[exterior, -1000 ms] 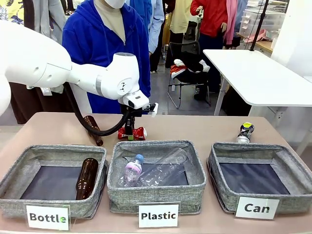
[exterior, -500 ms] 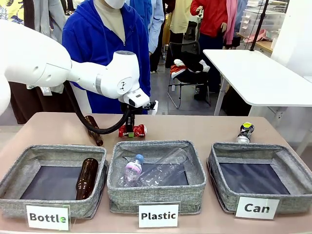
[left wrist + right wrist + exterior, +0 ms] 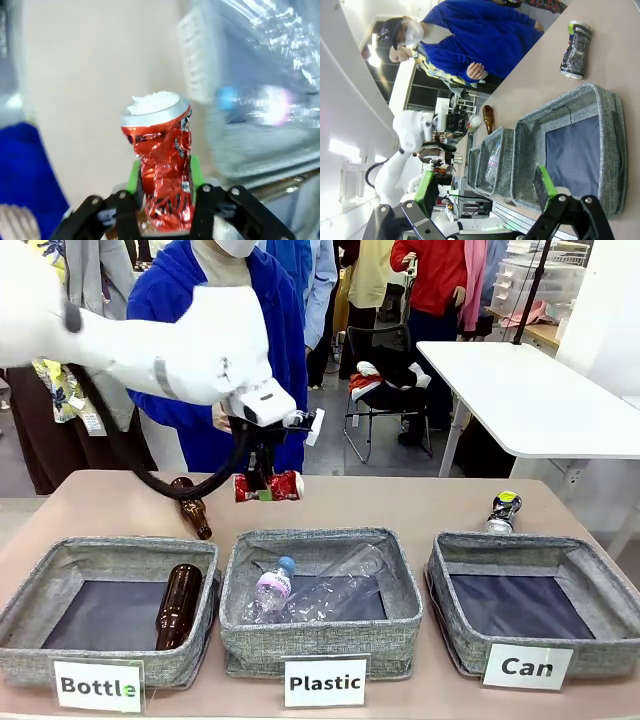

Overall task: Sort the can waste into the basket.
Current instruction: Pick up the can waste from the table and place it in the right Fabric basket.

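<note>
0 of 2 cans are in the can basket (image 3: 447, 575) so far. the left gripper (image 3: 264, 480) pinches the crushed red can (image 3: 270, 486) between its green pads, holding it above the table (image 3: 400, 502), just behind the plastic basket (image 3: 245, 635) and well apart from its target. the black can (image 3: 503, 511) sits on the table just beyond the can basket's far rim. the right gripper (image 3: 486, 190) is spread wide, gripping nothing. by my judgement, both drops are left to do.

The basket signed "Can" (image 3: 600, 655) is left unoccupied, its open top unobstructed. Bare counter (image 3: 400, 502) is seen between it and the left pincer (image 3: 262, 488), which is clamped on the red can (image 3: 280, 485) and held up behind the middle basket (image 3: 250, 640). The black can (image 3: 503, 511) is laid just behind the can basket. The middle one is taken up by clear plastic bottles (image 3: 335, 592).
</note>
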